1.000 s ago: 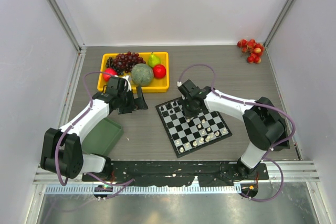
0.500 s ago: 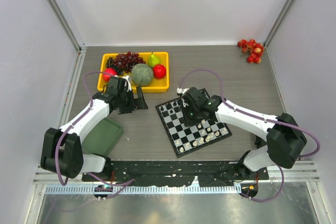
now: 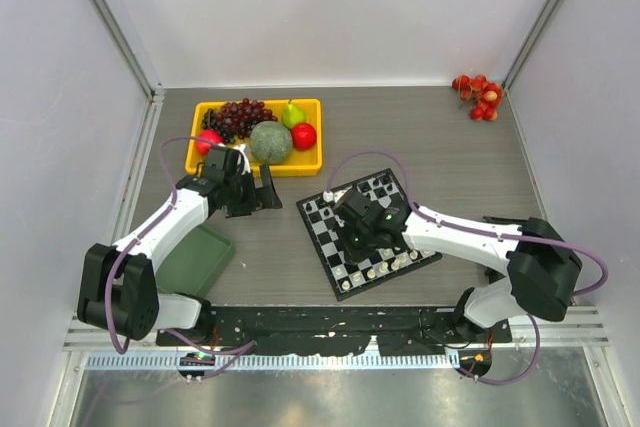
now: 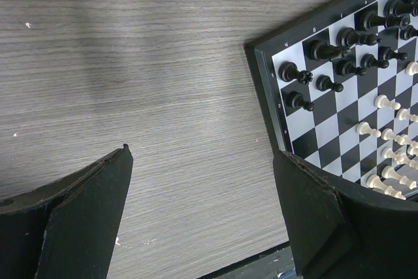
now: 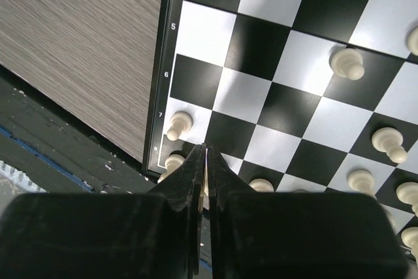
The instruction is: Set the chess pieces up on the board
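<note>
The board (image 3: 322, 237) lies tilted at the table's middle, with black chess pieces (image 3: 320, 209) along its far-left side and white chess pieces (image 3: 385, 267) along its near side. My right gripper (image 3: 362, 237) hangs over the white side. In the right wrist view its fingers (image 5: 196, 168) are pressed together above the board's (image 5: 261, 44) corner rows, and a thin cream sliver of a white piece shows between them; my right gripper (image 5: 206, 148) is shut on nothing. My left gripper (image 4: 202, 151) is open over bare table, left of the board (image 4: 307, 119).
A yellow tray (image 3: 310, 162) at the back left holds grapes (image 3: 238, 117), a green round fruit (image 3: 270, 141), a pear (image 3: 292, 112) and a red fruit (image 3: 304, 135). A green tray (image 3: 205, 252) lies under the left arm. Red fruits (image 3: 477, 95) sit in the far right corner.
My right gripper has closed and travelled from the board's far black side to its near white side. The left arm has not moved.
</note>
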Robot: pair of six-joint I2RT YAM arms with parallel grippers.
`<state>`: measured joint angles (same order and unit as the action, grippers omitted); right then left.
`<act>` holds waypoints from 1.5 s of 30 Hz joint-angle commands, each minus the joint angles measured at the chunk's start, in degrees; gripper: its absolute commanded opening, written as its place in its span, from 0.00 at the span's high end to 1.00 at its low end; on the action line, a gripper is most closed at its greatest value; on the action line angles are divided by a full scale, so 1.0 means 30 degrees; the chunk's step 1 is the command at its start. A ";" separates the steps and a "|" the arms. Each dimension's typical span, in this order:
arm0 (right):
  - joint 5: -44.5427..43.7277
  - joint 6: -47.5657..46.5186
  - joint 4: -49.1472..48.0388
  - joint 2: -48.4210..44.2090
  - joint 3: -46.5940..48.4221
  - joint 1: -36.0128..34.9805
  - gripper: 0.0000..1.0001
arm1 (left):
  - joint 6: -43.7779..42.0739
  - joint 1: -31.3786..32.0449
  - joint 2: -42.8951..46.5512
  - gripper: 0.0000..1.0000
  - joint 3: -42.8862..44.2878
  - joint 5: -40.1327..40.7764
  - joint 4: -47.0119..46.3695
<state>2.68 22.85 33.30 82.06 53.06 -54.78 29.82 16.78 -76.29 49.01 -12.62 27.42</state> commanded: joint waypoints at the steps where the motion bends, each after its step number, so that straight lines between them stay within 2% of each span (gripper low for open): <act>1: -0.0394 0.0205 -0.0524 0.0593 -0.0167 -0.0108 0.89 | 0.0166 0.0034 0.0206 0.04 0.0068 -0.0158 -0.0644; 11: -0.0365 0.0118 -0.0641 0.1474 -0.0138 -0.0166 0.88 | 0.0049 0.0063 0.0060 0.04 0.0097 -0.0186 -0.0614; 13: -0.0568 0.0060 -0.0611 0.1329 -0.0108 -0.0166 0.83 | 0.0078 0.0063 0.0059 0.04 0.0097 -0.0129 -0.0614; 14: -0.0744 -0.0028 -0.0495 0.1154 0.0124 -0.0166 0.77 | 0.0078 0.0063 0.0088 0.04 0.0097 -0.0099 -0.0643; 18: -0.2793 -0.0176 0.0266 0.0421 0.1501 -0.0079 0.64 | 0.0078 0.0063 0.0030 0.04 0.0156 -0.0099 -0.0585; 23: -0.4174 -0.0088 0.0209 -0.0050 0.2557 0.1702 0.59 | 0.0020 0.0062 0.0088 0.04 0.0214 -0.0041 -0.0556; 29: -0.3354 -0.0115 -0.0054 0.0828 0.2617 0.3787 0.59 | -0.0068 0.0063 0.0059 0.04 0.0273 0.0018 -0.0468; 41: -0.2093 -0.0468 -0.0524 0.2938 0.3114 0.3877 0.58 | -0.0068 0.0063 -0.0028 0.04 0.0215 0.0018 -0.0468; 45: -0.1948 -0.0585 -0.0612 0.3553 0.3378 0.3877 0.62 | -0.0068 0.0063 -0.0087 0.04 0.0303 0.0076 -0.0409</act>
<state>-3.75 22.17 33.19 91.88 60.01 -42.96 29.80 16.78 -76.31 49.01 -12.56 27.46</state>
